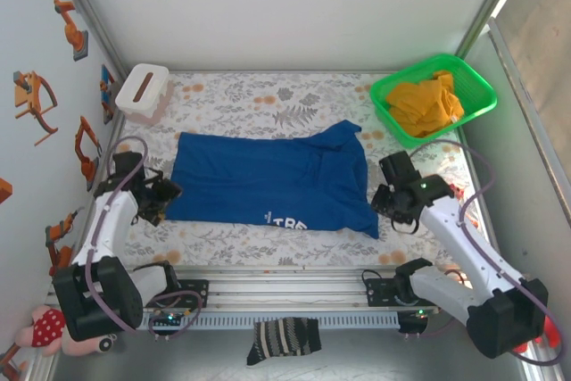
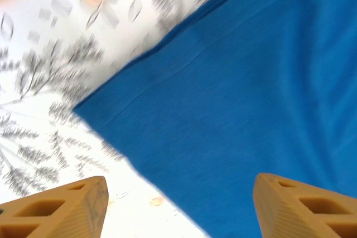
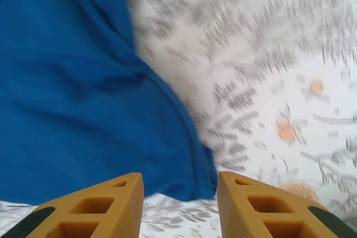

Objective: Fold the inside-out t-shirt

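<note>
T-shirt: the inside-out t-shirt (image 1: 268,180) lies spread over the middle of the bench (image 1: 232,95), its long side running left to right, with white lettering at the near edge and a sleeve flap poking out at the far right.
Left end effector: the left end effector (image 2: 178,193) stands wide with nothing between its fingers. It sits at the shirt's near-left corner, which lies flat on the bench below the gap.
Right end effector: the right end effector (image 3: 178,185) has a narrower gap and holds nothing. It sits at the near-right corner, whose tip shows just beyond the fingertips.
Why placed so: each arm sits at the corner on its own side, probably so that the cloth can be lifted evenly rather than dragged askew.
Step, judged: between grips. The shirt looks partly folded (a tidy band, not a full spread), so more folding likely remains.
Bystanders: a green basket (image 1: 385,95) of yellow-orange cloth (image 1: 428,104) and a white box (image 1: 143,91) sit at the far corners, well apart from the shirt.
Risk: a pinch could catch only the top layer of cloth.
</note>
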Controlling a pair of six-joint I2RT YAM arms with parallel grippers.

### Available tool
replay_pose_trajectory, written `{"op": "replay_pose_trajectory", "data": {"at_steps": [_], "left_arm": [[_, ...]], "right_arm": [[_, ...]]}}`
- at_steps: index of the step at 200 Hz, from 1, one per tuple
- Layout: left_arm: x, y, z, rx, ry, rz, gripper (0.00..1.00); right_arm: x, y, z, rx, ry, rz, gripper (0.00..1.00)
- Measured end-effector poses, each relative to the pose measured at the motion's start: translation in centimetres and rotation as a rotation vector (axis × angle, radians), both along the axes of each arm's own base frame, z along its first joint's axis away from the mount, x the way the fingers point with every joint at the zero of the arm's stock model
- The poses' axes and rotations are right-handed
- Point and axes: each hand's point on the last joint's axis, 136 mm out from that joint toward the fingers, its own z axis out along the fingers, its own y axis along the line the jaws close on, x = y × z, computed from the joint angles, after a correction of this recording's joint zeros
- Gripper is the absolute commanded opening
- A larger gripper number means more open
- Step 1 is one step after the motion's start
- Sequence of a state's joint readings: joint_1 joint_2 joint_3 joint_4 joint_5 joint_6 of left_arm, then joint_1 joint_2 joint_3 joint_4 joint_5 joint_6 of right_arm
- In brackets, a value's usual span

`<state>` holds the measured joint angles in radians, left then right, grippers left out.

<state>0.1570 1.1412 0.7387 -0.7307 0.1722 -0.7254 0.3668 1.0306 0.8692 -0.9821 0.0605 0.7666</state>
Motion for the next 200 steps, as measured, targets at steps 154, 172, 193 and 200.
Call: {"op": "replay_pose_trajectory", "data": {"at_steps": [154, 172, 193, 200], "left_arm": [[23.7, 0.0, -3.0, 0.164, 0.012, -0.411, 0.69], [24.1, -0.5, -3.7, 0.177, 0.027, -0.443, 0.69], [24.0, -0.8, -4.3, 0.181, 0.046, -0.465, 0.69], [24.0, -0.8, -4.4, 0.184, 0.049, -0.469, 0.68]], "right_arm": [[21.4, 8.7, -4.8, -0.023, 0.079, 0.302, 0.4], [21.9, 9.0, -5.4, -0.015, 0.087, 0.304, 0.4], [22.5, 9.4, -5.8, -0.005, 0.09, 0.307, 0.41], [22.8, 9.6, -5.9, -0.002, 0.089, 0.308, 0.41]]}}
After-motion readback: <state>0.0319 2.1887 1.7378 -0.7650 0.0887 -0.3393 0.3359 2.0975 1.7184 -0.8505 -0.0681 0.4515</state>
